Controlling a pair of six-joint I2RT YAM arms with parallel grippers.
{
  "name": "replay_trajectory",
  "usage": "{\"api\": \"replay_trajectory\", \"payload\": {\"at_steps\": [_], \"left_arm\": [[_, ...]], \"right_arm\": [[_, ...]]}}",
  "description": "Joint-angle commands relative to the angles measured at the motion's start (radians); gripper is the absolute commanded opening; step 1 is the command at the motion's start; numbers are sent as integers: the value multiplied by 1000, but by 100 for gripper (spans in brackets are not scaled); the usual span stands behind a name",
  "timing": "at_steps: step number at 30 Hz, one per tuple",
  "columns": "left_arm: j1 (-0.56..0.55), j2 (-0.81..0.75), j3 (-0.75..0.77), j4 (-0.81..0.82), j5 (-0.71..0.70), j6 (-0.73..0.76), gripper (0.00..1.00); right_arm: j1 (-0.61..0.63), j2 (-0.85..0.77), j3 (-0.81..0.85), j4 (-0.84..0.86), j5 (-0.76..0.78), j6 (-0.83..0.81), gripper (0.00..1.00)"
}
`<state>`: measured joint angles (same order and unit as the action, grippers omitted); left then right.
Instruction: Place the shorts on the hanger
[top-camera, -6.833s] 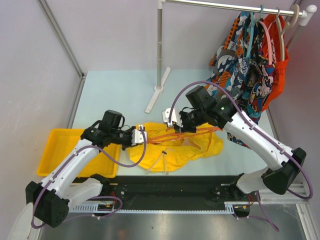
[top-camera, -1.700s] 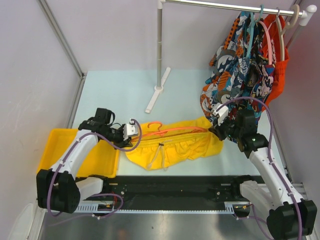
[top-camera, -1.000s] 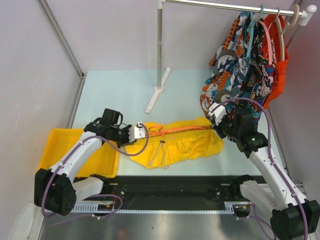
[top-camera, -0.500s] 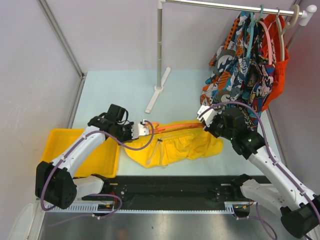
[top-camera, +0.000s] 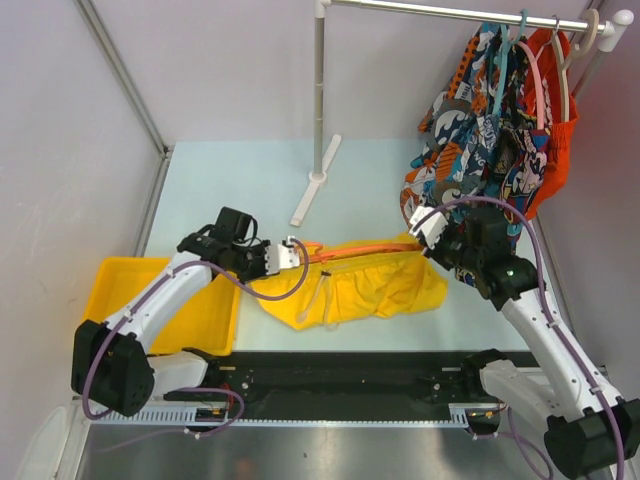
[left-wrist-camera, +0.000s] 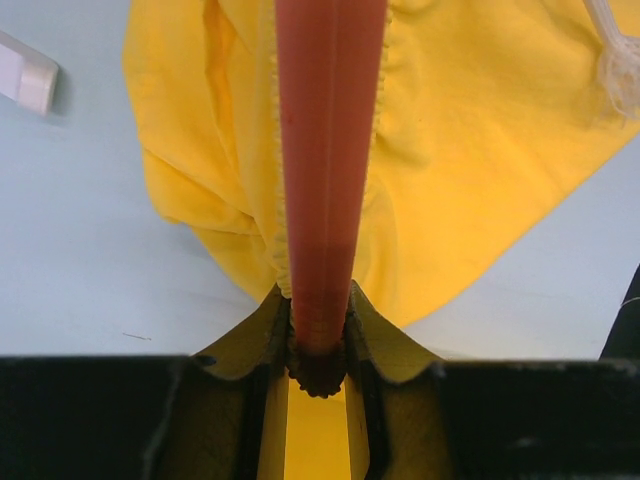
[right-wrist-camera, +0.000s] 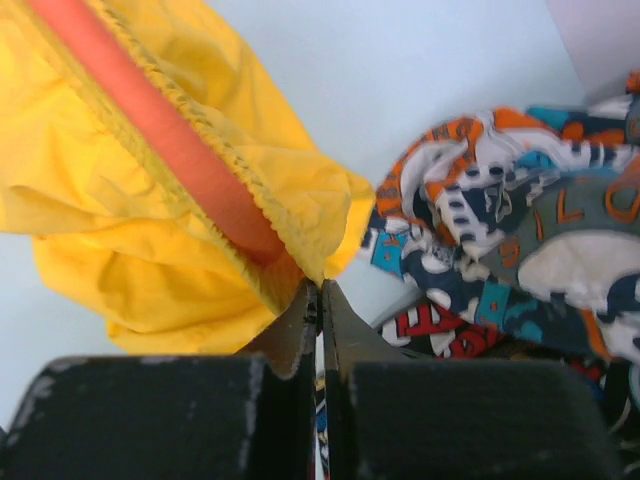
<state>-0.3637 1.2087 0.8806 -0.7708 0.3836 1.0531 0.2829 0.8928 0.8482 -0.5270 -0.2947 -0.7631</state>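
The yellow shorts (top-camera: 365, 288) lie spread on the table between my arms. The orange hanger (top-camera: 360, 250) runs along their waistband, partly inside it. My left gripper (top-camera: 292, 253) is at the hanger's left end, and in the left wrist view it (left-wrist-camera: 318, 345) is shut on the orange hanger bar (left-wrist-camera: 325, 150) with the shorts (left-wrist-camera: 470, 170) beneath. My right gripper (top-camera: 422, 238) is at the shorts' right end. In the right wrist view it (right-wrist-camera: 319, 290) is shut on the waistband edge of the shorts (right-wrist-camera: 120, 250), beside the hanger bar (right-wrist-camera: 170, 140).
A yellow tray (top-camera: 125, 290) lies at the left. The clothes rack pole (top-camera: 319, 100) and its white foot (top-camera: 312, 185) stand behind the shorts. Cartoon-print shorts (top-camera: 480, 150) and an orange-red garment (top-camera: 560, 130) hang at the right, close to my right gripper (right-wrist-camera: 500, 230).
My left gripper stayed at the hanger's left end and is shut on it. My right gripper moved right to the shorts' right end, and the shorts shifted slightly.
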Motion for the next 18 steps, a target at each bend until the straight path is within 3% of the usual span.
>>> {"api": "replay_trajectory", "payload": {"at_steps": [1,4,8,10,14,18], "left_arm": [[0,51,59,-160,-253,-45,0],[-40,75,89,-162,-268,-74,0],[-37,78,71,-156,-304,-71,0],[-24,57,40,-151,-310,-61,0],[17,48,34,-156,-305,-51,0],[8,52,87,-168,-186,-87,0]], "right_arm": [[150,-9,126,-11,236,-6,0],[333,4,175,-13,327,50,0],[412,12,207,-36,442,58,0],[374,14,207,-45,457,25,0],[89,5,207,-56,268,-47,0],[74,0,221,-79,148,-24,0]]}}
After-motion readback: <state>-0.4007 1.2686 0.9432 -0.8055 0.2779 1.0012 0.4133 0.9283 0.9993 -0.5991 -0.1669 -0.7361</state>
